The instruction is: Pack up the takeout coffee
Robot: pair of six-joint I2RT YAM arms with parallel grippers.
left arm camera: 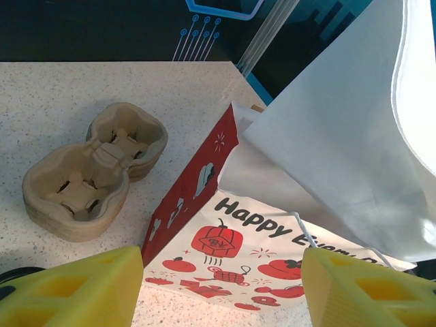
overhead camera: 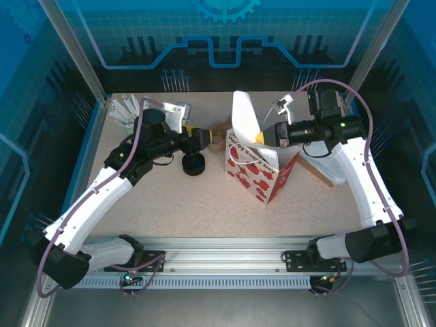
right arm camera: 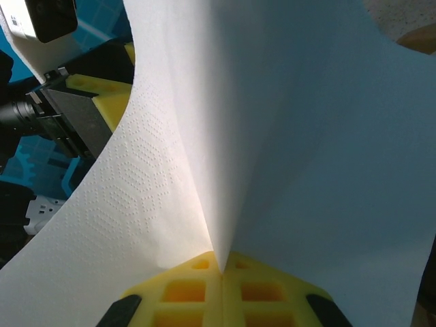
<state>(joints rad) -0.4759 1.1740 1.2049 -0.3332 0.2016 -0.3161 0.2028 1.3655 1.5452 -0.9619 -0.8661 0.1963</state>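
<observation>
My right gripper (right arm camera: 221,262) is clamped on a napkin (right arm camera: 286,136) over the bag (overhead camera: 253,170). The left gripper (left arm camera: 221,272) is spread and empty. The coffee (overhead camera: 194,164) stands on the desk (overhead camera: 170,204) just left of the bag. Pushing the napkin down could tip the bag. The napkin hides the bag's mouth.
</observation>
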